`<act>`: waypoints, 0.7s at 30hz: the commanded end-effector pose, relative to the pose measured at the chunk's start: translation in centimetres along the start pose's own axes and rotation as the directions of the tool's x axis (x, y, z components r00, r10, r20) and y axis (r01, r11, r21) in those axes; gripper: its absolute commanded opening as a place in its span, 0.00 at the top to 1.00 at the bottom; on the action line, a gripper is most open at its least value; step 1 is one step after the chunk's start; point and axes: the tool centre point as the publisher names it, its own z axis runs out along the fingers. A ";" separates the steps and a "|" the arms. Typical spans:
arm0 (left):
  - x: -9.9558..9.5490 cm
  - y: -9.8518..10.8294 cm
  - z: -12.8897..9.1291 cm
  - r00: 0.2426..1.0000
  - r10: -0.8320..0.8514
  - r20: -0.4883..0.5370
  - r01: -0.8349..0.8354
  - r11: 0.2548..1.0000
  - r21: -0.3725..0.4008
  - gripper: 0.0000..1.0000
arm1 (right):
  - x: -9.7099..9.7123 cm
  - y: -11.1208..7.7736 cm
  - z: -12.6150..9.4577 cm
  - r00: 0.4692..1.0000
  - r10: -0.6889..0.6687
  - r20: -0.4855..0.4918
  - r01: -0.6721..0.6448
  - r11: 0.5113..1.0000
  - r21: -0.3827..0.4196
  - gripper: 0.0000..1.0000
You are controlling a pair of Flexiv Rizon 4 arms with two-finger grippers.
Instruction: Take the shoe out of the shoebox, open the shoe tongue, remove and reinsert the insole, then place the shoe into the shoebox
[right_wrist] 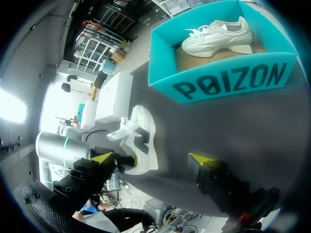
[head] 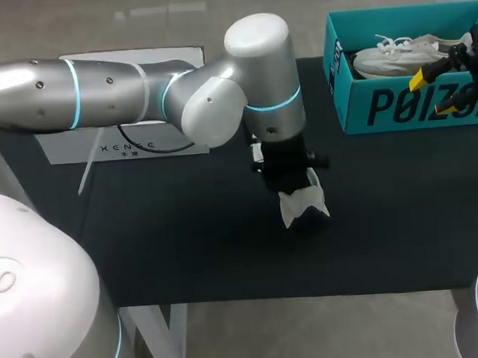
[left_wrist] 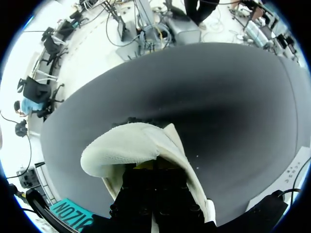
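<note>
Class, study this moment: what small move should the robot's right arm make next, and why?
Probably bring the right gripper across from the teal shoebox to the white shoe under the left gripper. The right gripper stands open by the box's front wall, apart from that shoe, and opening the tongue likely needs a second gripper.
</note>
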 end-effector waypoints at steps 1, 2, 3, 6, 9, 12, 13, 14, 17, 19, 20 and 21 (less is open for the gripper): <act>-0.6 0.6 1.8 1.000 -0.027 -0.008 0.028 1.000 0.009 1.00 | 0.0 0.0 0.0 1.000 0.001 0.002 -0.001 1.000 0.000 0.00; -0.6 0.7 2.1 0.999 -0.045 -0.009 0.045 0.999 -0.002 1.00 | 0.0 0.0 0.0 1.000 0.001 0.002 -0.001 1.000 0.000 0.00; -0.7 0.8 2.2 0.998 -0.055 -0.007 0.055 0.998 -0.005 1.00 | 0.0 0.0 0.0 1.000 0.001 0.002 -0.001 1.000 0.000 0.00; -1.1 1.1 2.6 0.993 -0.111 0.026 0.111 0.994 0.007 1.00 | 0.0 0.0 0.0 1.000 0.001 0.002 -0.001 1.000 0.000 0.00; -1.6 1.3 2.6 0.990 -0.137 0.043 0.137 0.990 0.009 1.00 | 0.0 0.0 0.0 1.000 0.001 0.002 -0.001 1.000 0.000 0.00; -1.9 1.8 2.5 0.989 -0.141 0.046 0.141 0.990 0.005 1.00 | 0.0 0.0 0.0 1.000 0.001 0.002 -0.001 1.000 0.000 0.00; -2.0 1.9 2.4 0.989 -0.141 0.046 0.141 0.990 0.004 1.00 | 0.0 0.0 0.0 1.000 0.001 0.002 -0.001 1.000 0.000 0.00; -2.1 2.1 2.3 0.989 -0.142 0.047 0.142 0.990 0.003 1.00 | 0.0 0.0 0.0 1.000 0.001 0.002 -0.001 1.000 0.000 0.00; -2.3 2.2 1.4 0.991 -0.130 0.041 0.130 0.991 0.001 1.00 | 0.0 0.0 0.0 1.000 0.001 0.002 -0.001 1.000 0.000 0.00; -2.1 2.5 0.8 0.993 -0.115 0.020 0.115 0.993 -0.004 1.00 | 0.0 0.0 0.0 1.000 0.001 0.002 -0.001 1.000 0.000 0.00; -1.9 2.8 0.6 0.994 -0.109 0.014 0.110 0.994 -0.011 1.00 | 0.0 0.0 0.0 1.000 0.001 0.002 -0.001 1.000 0.000 0.00; -1.7 3.2 0.3 0.994 -0.111 0.008 0.111 0.994 -0.018 1.00 | 0.0 0.0 0.0 1.000 0.001 0.002 -0.001 1.000 0.000 0.00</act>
